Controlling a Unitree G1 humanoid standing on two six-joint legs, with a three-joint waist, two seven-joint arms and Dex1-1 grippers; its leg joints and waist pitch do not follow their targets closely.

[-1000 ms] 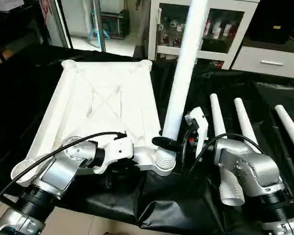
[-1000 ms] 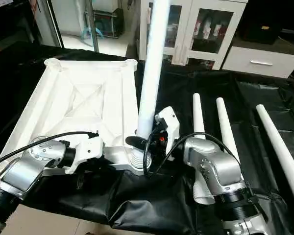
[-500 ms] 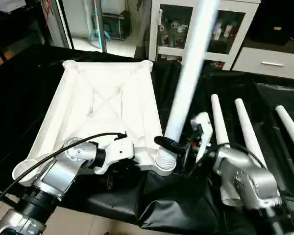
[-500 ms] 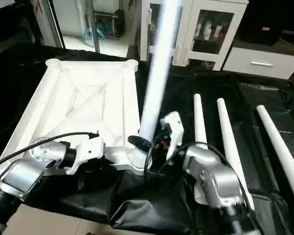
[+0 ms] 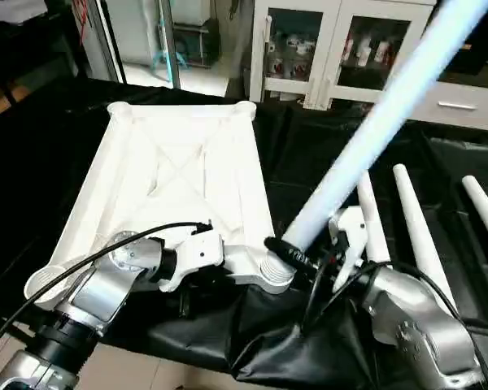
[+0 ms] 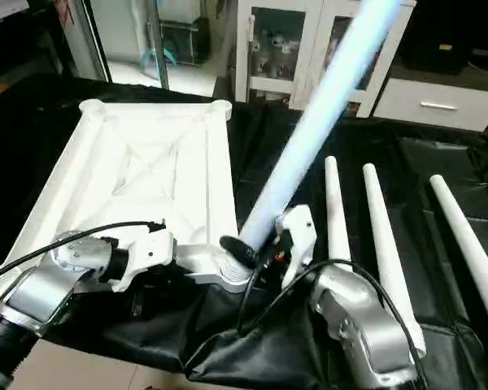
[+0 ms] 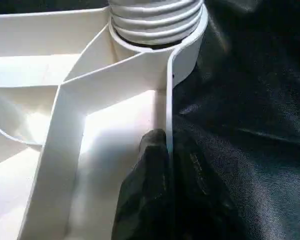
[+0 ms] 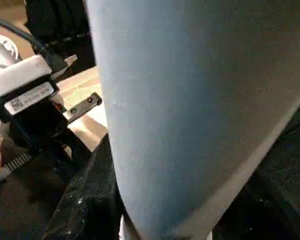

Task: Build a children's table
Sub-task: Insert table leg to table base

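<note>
The white tabletop (image 5: 179, 171) lies upside down on black cloth, its X-ribs facing up. My left gripper (image 7: 167, 150) is shut on its near rim wall, just beside the near right corner socket (image 5: 275, 272). One white leg (image 5: 374, 130) has its threaded end (image 7: 155, 20) sitting in that socket and leans steeply up to the right. My right gripper (image 5: 297, 256) is shut on the leg just above the threads. In the right wrist view the leg (image 8: 190, 110) is very close.
Three more white legs (image 5: 370, 211) (image 5: 419, 227) (image 5: 484, 207) lie side by side on the cloth at the right. A glass-door cabinet (image 5: 333, 49) and a white drawer unit (image 5: 464, 106) stand behind the table. The cloth's near edge hangs below my arms.
The held leg has tipped from nearly upright to a steep lean to the right, its threaded end staying at the socket. My right arm swung with it. The left gripper kept its hold.
</note>
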